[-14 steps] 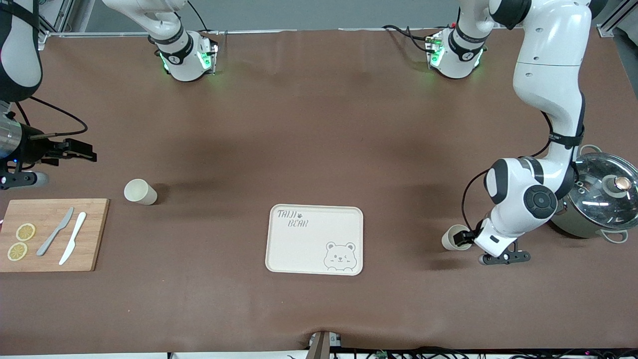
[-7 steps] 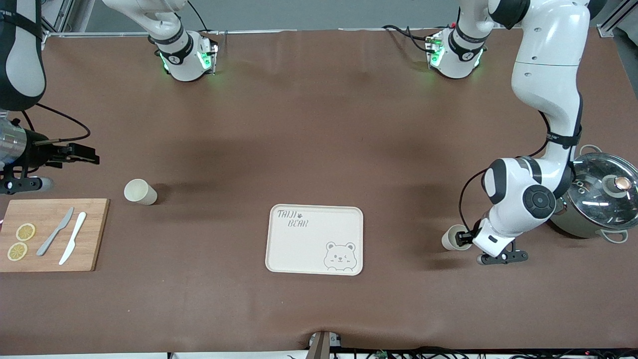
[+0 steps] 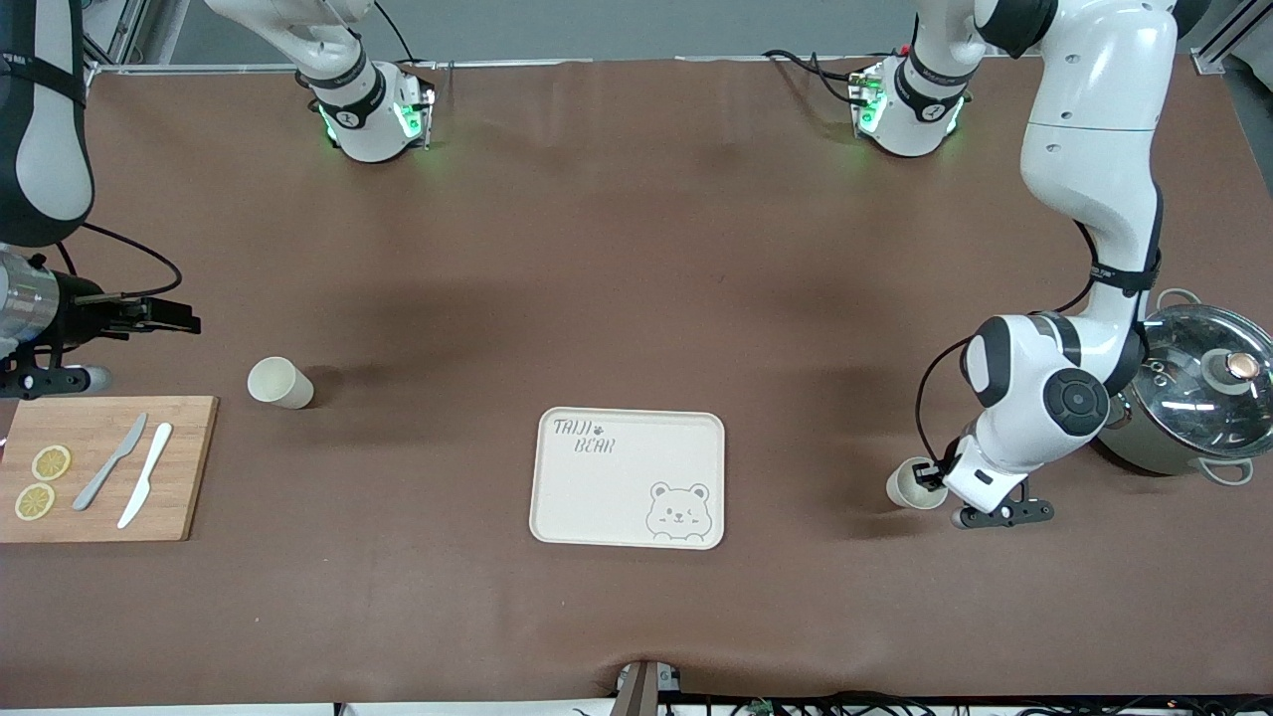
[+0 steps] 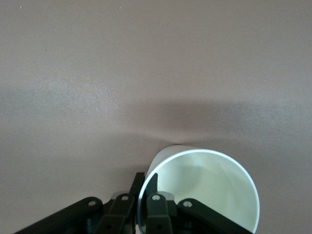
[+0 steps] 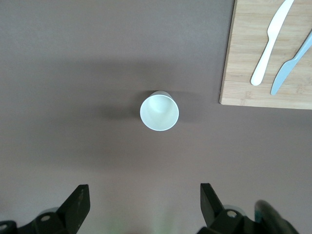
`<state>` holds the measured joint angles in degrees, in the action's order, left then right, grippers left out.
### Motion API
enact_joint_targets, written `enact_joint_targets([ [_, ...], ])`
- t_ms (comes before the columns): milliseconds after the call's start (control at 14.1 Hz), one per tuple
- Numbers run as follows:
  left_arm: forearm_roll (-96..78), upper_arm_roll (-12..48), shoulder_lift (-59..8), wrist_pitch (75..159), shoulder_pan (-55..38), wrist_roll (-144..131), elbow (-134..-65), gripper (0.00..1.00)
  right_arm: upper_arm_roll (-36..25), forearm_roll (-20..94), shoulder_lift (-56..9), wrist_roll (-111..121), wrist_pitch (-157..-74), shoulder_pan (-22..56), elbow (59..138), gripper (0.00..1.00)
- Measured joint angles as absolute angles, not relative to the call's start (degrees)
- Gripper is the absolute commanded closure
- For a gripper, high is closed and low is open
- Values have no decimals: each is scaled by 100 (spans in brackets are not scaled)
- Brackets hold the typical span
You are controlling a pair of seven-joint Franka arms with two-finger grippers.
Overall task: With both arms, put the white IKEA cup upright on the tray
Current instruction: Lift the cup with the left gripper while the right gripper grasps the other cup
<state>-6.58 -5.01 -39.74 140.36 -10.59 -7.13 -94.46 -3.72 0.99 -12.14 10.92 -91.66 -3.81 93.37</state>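
One white cup (image 3: 907, 486) lies tipped on the mat at the left arm's end, its mouth toward the gripper. My left gripper (image 3: 931, 476) is shut on its rim. In the left wrist view, one finger is inside the cup (image 4: 209, 190) and one outside, the left gripper (image 4: 146, 178) pinching the wall. A second white cup (image 3: 279, 382) stands upright at the right arm's end. My right gripper (image 3: 164, 318) hovers open over bare mat beside it. The right wrist view shows that cup (image 5: 159, 112) ahead of the open right gripper (image 5: 145, 195).
A wooden cutting board (image 3: 189, 467) with a grey knife (image 3: 109, 475), a white knife (image 3: 145, 487) and two lemon slices (image 3: 50, 462) sits at the right arm's end. A steel pot with glass lid (image 3: 1193, 398) stands close beside the left arm's elbow.
My left gripper has shut on the cup's rim, and the cup shifted slightly. My right gripper has lowered a little, staying open.
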Motion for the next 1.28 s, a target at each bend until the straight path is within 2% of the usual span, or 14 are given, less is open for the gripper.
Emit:
enact_joint_targets([
  [639,-660,-501,-3923,13866,-1048,-748,-9285,100,-383,97,-1768,-107,-9304,-702,9386,0],
  [1278,-660,-495,-3224,11435,-1246,-1250,-8147,100,-397,97,-1895,-174,-10226,-718,9980,0],
])
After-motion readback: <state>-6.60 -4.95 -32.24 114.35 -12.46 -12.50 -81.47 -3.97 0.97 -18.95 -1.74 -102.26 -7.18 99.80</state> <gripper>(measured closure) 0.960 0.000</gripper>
